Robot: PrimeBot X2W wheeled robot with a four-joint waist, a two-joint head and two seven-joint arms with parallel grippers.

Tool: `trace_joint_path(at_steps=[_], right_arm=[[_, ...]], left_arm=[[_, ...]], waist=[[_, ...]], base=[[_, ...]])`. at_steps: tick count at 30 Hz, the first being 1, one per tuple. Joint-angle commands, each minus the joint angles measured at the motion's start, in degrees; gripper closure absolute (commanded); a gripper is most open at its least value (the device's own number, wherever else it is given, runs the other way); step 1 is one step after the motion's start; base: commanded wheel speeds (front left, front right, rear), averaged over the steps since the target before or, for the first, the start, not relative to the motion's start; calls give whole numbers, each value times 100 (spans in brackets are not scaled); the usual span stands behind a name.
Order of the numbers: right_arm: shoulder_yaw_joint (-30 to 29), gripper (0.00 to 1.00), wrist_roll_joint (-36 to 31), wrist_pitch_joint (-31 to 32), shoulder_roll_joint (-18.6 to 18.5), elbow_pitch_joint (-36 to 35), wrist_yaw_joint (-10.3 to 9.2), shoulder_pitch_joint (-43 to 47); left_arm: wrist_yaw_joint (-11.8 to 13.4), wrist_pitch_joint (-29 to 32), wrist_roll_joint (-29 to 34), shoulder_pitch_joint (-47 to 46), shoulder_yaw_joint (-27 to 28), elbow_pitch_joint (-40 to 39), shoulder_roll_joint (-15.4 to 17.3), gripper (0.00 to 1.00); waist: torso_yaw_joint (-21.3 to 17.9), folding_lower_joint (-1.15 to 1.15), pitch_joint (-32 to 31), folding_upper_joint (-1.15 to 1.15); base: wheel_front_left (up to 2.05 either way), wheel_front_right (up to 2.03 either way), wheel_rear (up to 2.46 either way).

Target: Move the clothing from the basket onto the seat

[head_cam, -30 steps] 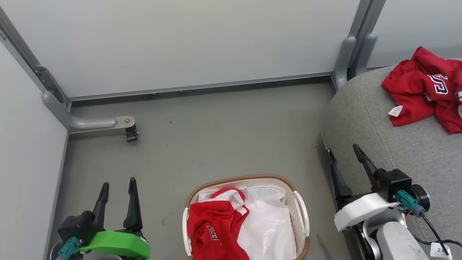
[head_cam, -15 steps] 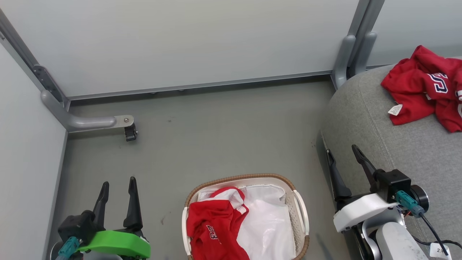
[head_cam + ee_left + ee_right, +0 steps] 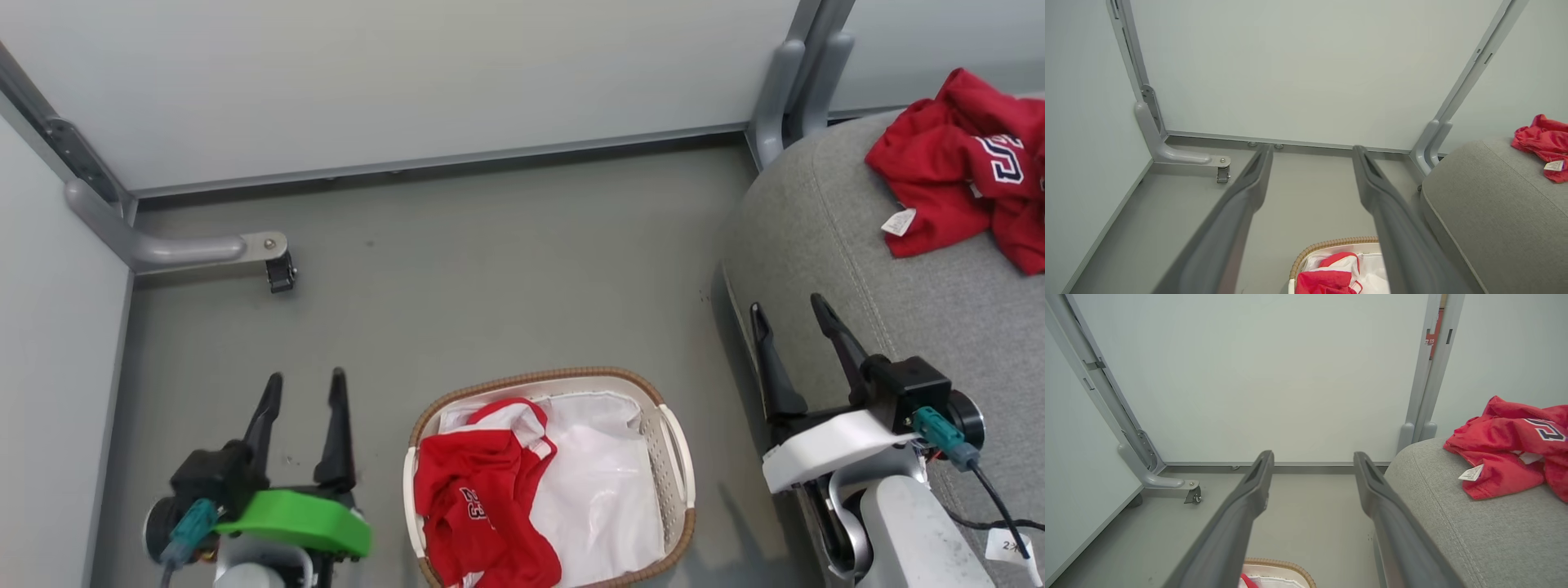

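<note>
1. Mostly it's the head camera that has been shifted: everything on the floor (image 3: 490, 269) is now seen a bit higher and further left than a second ago. On top of that, the left gripper (image 3: 306, 376) has been brought closer to the basket (image 3: 571, 374), and more of its green housing is seen.
2. Seat (image 3: 898, 269): a big grey cushion is seen at the right, its rounded edge near the basket but not touching it.
3. Basket: set on the floor between the two grippers and lined with a glossy white liner (image 3: 604, 490).
4. One red heap (image 3: 947, 171) of clothing with a dark-and-white number is already piled on the far part of the seat.
5. A second red garment (image 3: 473, 490) marked "23" is crumpled in the basket's left half, on top of the liner.
6. Left gripper: fingers are spread wide, nothing is held, and it is moving over the floor just left of the basket.
7. Right gripper (image 3: 787, 304): fingers are spread wide too and empty, seen against the seat's near edge, right of the basket.
8. A small white tag (image 3: 898, 222) is seen at the heap's near edge, lying on the cushion.
</note>
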Motion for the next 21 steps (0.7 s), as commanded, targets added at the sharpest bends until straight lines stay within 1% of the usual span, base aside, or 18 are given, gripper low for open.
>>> trace_joint_path(at_steps=[1,7,11,15,18,21], right_arm=[[-51,0,17,-25,-21,-45,-8,-105],[-270,0,-54,-25,-20,-241,-8,-401],[-407,0,-74,-25,-20,-371,-8,-664],[-522,0,-59,-25,-18,-505,-8,-895],[-523,0,-7,-25,-17,-619,-8,-1039],[-515,0,63,-25,-19,-705,-8,-1152]], left_arm=[[-18,-2,70,-177,-96,17,2,0],[-18,-2,326,-817,-751,344,116,0],[-18,-2,587,-1389,-1250,807,212,0],[-18,17,819,-1951,-1762,1439,268,0],[-11,126,1144,-2393,-2093,2039,337,0],[-8,295,1305,-2726,-2250,2598,310,0]], waist=[[-65,0,200,11],[-217,0,743,11],[-364,0,1183,11],[-518,0,1613,11],[-670,0,1946,11],[-821,0,2236,11]], base=[[0,0,0],[0,0,0],[0,0,0],[0,0,0],[0,0,0],[0,0,0]])
